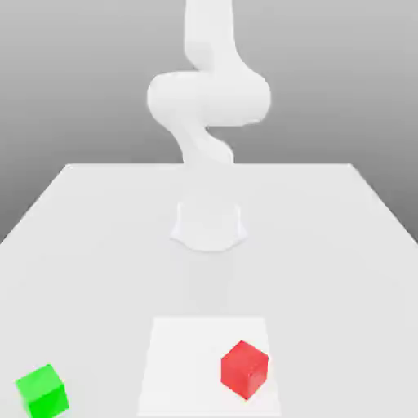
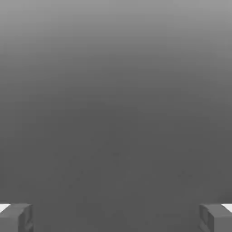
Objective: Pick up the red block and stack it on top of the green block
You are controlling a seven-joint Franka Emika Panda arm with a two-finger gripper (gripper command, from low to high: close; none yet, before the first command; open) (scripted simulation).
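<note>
The red block [image 1: 244, 369] sits on the white table near the front edge, a little to the exterior view's right of centre. The green block [image 1: 42, 392] stands at the front corner on the exterior view's left, well apart from the red one. In the hand view my gripper [image 2: 116, 218] is open, with its two grey fingertips [image 2: 16, 218] far apart and only plain grey background between them. Nothing is held.
The white arm [image 1: 208, 98] rises from its round base [image 1: 208, 224] at the middle of the table [image 1: 98, 245]. A paler white square patch [image 1: 184, 359] lies under and beside the red block.
</note>
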